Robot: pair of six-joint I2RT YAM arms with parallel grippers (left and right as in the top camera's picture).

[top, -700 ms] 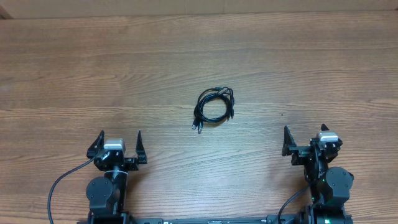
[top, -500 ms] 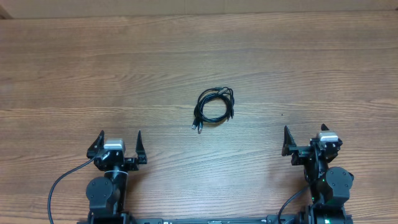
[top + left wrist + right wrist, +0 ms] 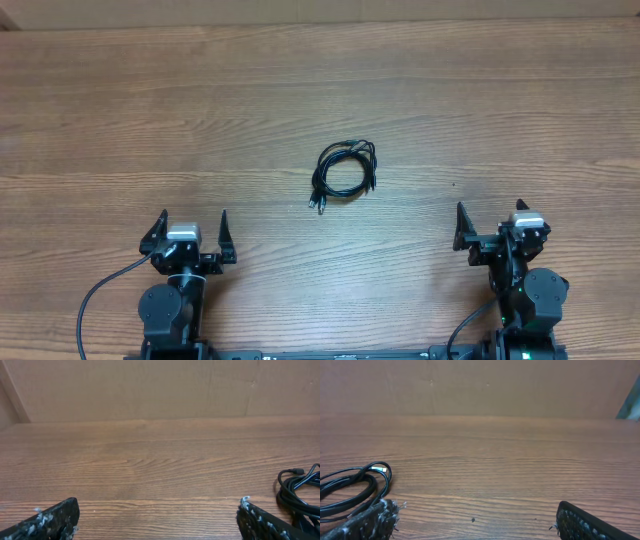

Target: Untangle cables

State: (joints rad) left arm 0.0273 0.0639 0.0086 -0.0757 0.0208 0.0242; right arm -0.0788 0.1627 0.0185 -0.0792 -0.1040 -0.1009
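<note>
Both the left gripper (image 3: 192, 220) and the right gripper (image 3: 492, 222) sit with jaws spread wide and nothing between them, while the cables (image 3: 345, 168) lie coiled in one small bundle on the table (image 3: 150, 100) ahead of both, between the two and well apart from either

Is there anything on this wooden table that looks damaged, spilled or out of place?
Nothing stands out. The thin black cables lie in one loose coil near the middle of the brown wooden table, with two plug ends sticking out. The left gripper and the right gripper are open, apart from the coil.
</note>
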